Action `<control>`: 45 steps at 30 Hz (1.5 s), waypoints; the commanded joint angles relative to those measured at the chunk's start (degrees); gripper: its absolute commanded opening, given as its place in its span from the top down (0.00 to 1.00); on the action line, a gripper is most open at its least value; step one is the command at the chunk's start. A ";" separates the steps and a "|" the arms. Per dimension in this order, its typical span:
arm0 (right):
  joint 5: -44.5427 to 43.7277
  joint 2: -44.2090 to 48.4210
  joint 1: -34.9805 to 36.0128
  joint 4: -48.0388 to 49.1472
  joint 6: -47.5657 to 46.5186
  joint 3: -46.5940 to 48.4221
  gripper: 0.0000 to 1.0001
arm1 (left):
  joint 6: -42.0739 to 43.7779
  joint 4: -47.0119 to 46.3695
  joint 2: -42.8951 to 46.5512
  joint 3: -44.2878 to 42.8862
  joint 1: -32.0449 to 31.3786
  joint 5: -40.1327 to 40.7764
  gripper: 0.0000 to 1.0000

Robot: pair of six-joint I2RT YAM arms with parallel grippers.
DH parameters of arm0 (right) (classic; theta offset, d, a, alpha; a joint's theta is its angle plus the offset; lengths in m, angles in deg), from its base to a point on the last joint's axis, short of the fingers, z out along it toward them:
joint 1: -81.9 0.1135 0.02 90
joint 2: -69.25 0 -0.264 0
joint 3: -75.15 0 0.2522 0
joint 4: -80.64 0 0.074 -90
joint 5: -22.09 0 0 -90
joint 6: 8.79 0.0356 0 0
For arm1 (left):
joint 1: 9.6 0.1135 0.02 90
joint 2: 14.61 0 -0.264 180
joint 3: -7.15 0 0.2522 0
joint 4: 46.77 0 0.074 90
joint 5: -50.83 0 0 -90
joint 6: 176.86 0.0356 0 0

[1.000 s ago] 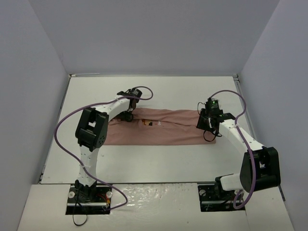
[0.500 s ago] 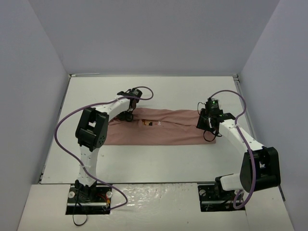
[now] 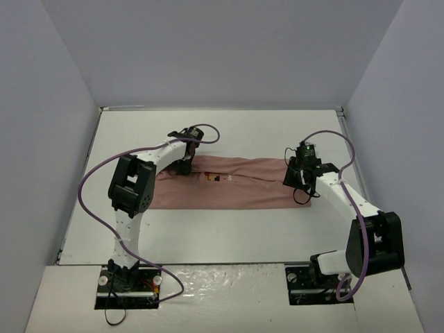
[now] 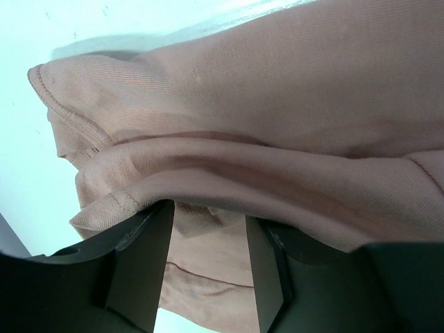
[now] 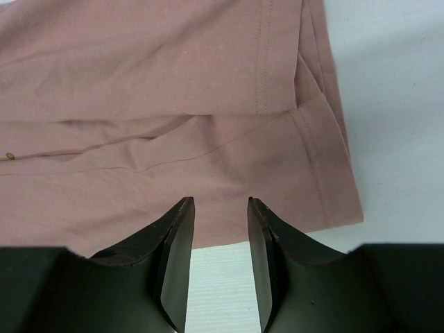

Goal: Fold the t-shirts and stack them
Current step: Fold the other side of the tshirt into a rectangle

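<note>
Salmon-pink t-shirt [image 3: 236, 191] is spread as a long band on the tabletop [image 3: 229, 132]. Left tool [image 4: 209, 215] is parted at its left end's fold; right tool [image 5: 220, 202] is parted over its right hem.

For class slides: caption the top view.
Left tool and right tool at opposite ends of a folded pink shirt on a white table.

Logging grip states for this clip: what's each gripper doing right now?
Left gripper: open at a fold of the t-shirt, nothing clamped.
Right gripper: open at the t-shirt's edge, holding nothing.
</note>
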 commanded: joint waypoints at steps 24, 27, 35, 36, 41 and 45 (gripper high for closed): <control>0.04 2.97 -0.35 0.99 1.43 -0.83 0.66 | -0.24 0.68 0.44 -3.90 1.43 -2.28 1.00; 0.02 3.18 -0.35 1.06 1.46 -1.03 0.66 | -0.15 0.80 1.88 -3.74 1.43 -2.90 1.00; 0.04 3.20 -0.35 0.99 1.37 -0.83 0.66 | -2.50 3.69 9.96 -1.89 1.08 -6.79 1.00; 0.04 3.12 -0.35 0.99 1.37 -0.76 0.66 | -2.91 4.01 10.83 -0.57 1.00 -8.28 1.00; 0.04 2.68 -0.35 0.99 1.38 -0.74 0.66 | -6.91 5.10 16.75 5.48 -1.77 -12.90 1.00; 0.04 2.59 -0.35 1.08 1.37 -0.83 0.66 | -10.28 5.64 20.61 10.15 -4.47 -16.81 1.00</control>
